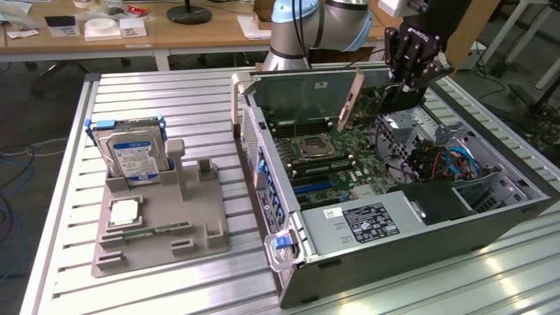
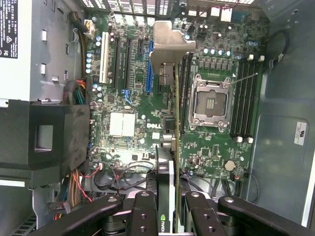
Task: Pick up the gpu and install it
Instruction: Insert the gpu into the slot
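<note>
— Where is the gpu [image 1: 369, 98] at this moment?

— Inside the open computer case [image 1: 394, 230], held on edge over the motherboard [image 2: 133, 123]. The pincer [image 1: 400, 97] reaches down from above and is pinching the gpu's upper edge, one finger pressed against each face.

— How does that look from the wrist view?

— The gpu [image 2: 170, 147] shows edge-on, a thin line running straight away from the pincer [image 2: 170, 204]. Its silver end bracket is at the far end. The black fingers [image 2: 142, 216] sit on both sides of it, right against the card.

— Over which part of the board?

— Between the blue slot [image 2: 148, 69] and the CPU socket [image 2: 211, 101], just beside the memory slots. I cannot tell whether its lower edge touches the board.

— And outside the case?

— A hard drive [image 1: 131, 154] stands upright in a grey holder [image 1: 166, 216] on the slatted desk [image 1: 157, 92], at the exterior view's left, well apart from the pincer.
</note>
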`<action>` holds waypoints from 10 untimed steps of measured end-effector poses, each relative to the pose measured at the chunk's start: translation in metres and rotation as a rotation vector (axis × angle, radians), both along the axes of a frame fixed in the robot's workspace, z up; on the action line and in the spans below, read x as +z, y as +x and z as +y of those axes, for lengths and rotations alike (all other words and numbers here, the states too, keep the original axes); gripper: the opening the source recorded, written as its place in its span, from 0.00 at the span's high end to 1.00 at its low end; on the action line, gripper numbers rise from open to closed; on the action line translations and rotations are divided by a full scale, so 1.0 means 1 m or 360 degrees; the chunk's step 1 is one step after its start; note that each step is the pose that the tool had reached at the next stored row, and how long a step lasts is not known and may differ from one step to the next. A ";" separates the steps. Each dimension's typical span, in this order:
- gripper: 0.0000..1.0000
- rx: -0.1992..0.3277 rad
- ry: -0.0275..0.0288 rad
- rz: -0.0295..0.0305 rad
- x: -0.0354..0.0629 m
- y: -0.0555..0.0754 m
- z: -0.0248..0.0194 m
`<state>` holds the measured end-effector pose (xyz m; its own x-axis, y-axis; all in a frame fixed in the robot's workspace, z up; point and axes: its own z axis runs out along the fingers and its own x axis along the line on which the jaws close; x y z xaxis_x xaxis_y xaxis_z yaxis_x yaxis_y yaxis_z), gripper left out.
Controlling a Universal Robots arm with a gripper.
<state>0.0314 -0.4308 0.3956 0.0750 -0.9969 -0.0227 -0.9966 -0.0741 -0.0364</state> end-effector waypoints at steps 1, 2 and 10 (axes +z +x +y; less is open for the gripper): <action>0.73 0.0000 0.00003 -0.00001 -0.0002 0.000 0.0000; 0.73 0.0000 0.00004 -0.00002 -0.0004 0.000 0.0000; 0.73 0.0000 0.00004 -0.00002 -0.0028 0.000 0.0000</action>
